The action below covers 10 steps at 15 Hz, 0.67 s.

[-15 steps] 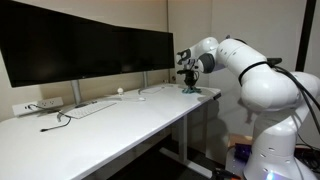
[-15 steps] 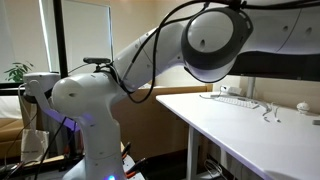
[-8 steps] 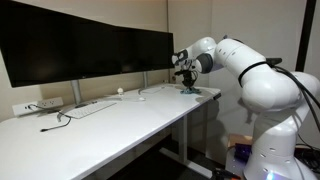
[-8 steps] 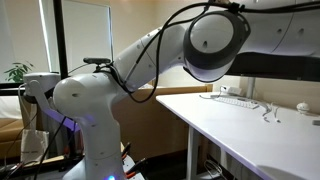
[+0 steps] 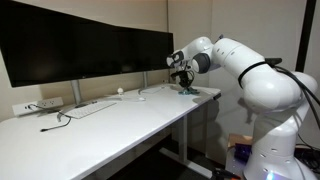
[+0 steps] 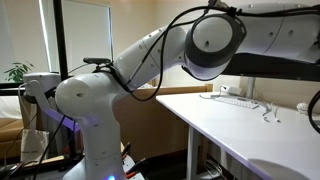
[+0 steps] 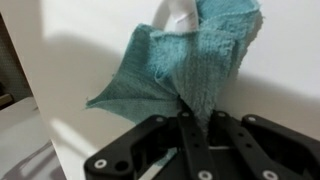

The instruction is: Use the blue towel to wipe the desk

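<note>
Tool pinches the wrinkled, bunched blue towel.

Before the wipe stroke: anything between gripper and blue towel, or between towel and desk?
Nothing visible. The gripper is shut on the blue towel, right at the bare end of the desk. A keyboard lies farther along, below the monitors.

1 blue towel, 1 desk, 1 kbd, 1 robot arm, 1 plant.
</note>
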{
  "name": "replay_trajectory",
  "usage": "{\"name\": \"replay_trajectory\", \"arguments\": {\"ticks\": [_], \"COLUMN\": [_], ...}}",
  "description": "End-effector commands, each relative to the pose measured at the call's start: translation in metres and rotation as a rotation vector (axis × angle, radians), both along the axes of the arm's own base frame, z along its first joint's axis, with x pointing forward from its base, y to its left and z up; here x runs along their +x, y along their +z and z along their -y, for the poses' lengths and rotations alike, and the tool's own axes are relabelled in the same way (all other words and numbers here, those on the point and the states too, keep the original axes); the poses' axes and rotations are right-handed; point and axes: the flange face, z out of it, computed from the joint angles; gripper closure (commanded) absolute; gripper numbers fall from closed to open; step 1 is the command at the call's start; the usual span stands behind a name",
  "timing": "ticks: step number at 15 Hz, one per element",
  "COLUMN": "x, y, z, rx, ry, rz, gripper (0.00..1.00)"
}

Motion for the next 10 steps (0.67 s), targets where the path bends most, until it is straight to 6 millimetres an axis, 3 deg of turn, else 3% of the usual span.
{"name": "replay_trajectory", "arguments": {"ticks": [1, 5, 10], "x": [0.01, 0.013, -0.017], "y": [-0.028, -0.029, -0.032], "z": [-0.029, -0.044, -0.036], "rx": [0.068, 0.075, 0.091], "ry": [0.04, 0.069, 0.108], "rz": [-0.042, -0.058, -0.046], "gripper": [0.93, 0.93, 0.93]}}
